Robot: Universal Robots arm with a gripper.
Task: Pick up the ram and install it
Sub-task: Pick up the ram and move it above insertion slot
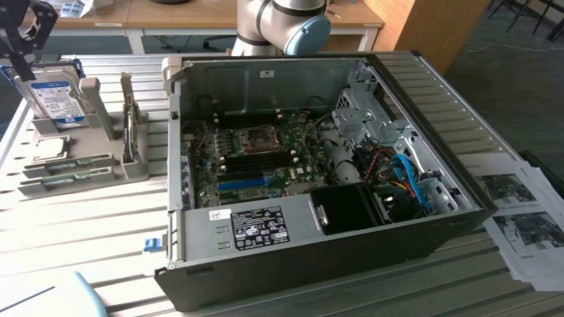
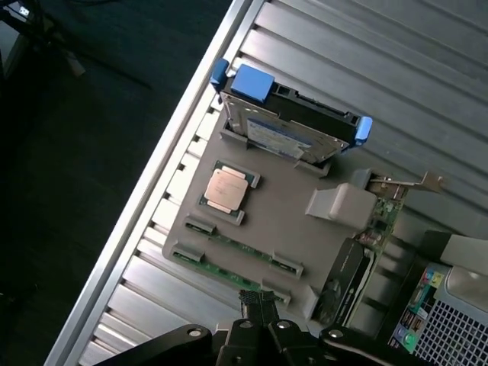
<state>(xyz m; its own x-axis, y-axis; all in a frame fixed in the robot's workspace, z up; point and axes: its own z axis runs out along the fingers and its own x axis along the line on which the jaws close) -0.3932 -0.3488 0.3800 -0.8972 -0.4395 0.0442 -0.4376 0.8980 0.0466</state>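
Note:
Two ram sticks, thin green strips, lie side by side in slots of a grey holder [image 1: 97, 165] [image 2: 297, 229] on the slatted table. One ram stick [image 1: 69, 166] [image 2: 242, 249] lies nearer the holder's middle, the other [image 1: 63, 178] [image 2: 219, 272] at its edge. My gripper [image 1: 20, 63] [image 2: 258, 303] hangs well above the holder at the exterior view's far left. Its black fingers are shut together with nothing between them. In the wrist view the fingertips sit just off the holder's ram end.
The holder also carries an upright silver hard drive [image 1: 53, 99] [image 2: 293, 130], a CPU chip [image 1: 49, 146] [image 2: 227, 188] and an expansion card [image 1: 132, 125] [image 2: 358, 255]. An open PC case [image 1: 458, 218] with its motherboard [image 1: 255, 158] lies at centre. Printed sheets [image 1: 520, 211] lie to the right of it.

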